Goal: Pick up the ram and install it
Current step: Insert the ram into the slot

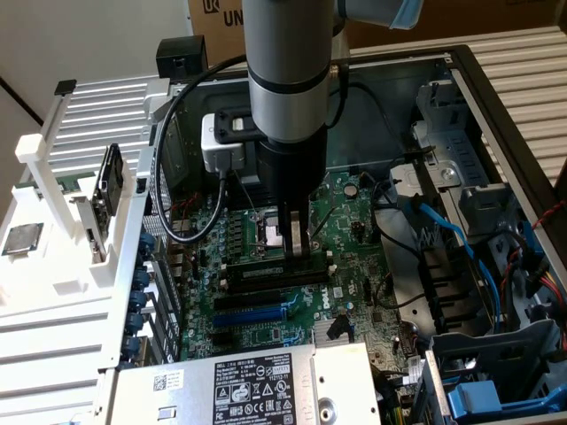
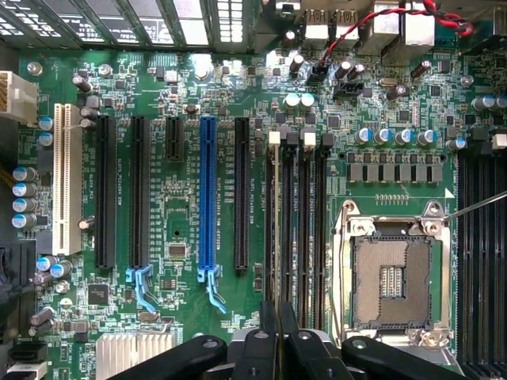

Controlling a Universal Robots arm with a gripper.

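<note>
My gripper (image 1: 296,252) hangs straight down over the open computer case, above the black memory slots (image 1: 276,271) beside the bare processor socket (image 1: 268,234). The wrist view has the two dark fingertips (image 2: 269,321) standing close together, shut, in line with the black slots (image 2: 295,214) next to the socket (image 2: 392,281). I see the ram edge-on between them. A thin green strip (image 1: 64,188) sits in the white rack at the exterior view's left. It may be another ram stick, but I cannot tell.
A long blue slot (image 2: 207,194) and more black slots lie beside the memory slots. Blue and black cables (image 1: 447,235) and drive cages fill the case at the exterior view's right. The power supply (image 1: 239,385) is at the front. A square chip (image 1: 21,239) rests on the white rack.
</note>
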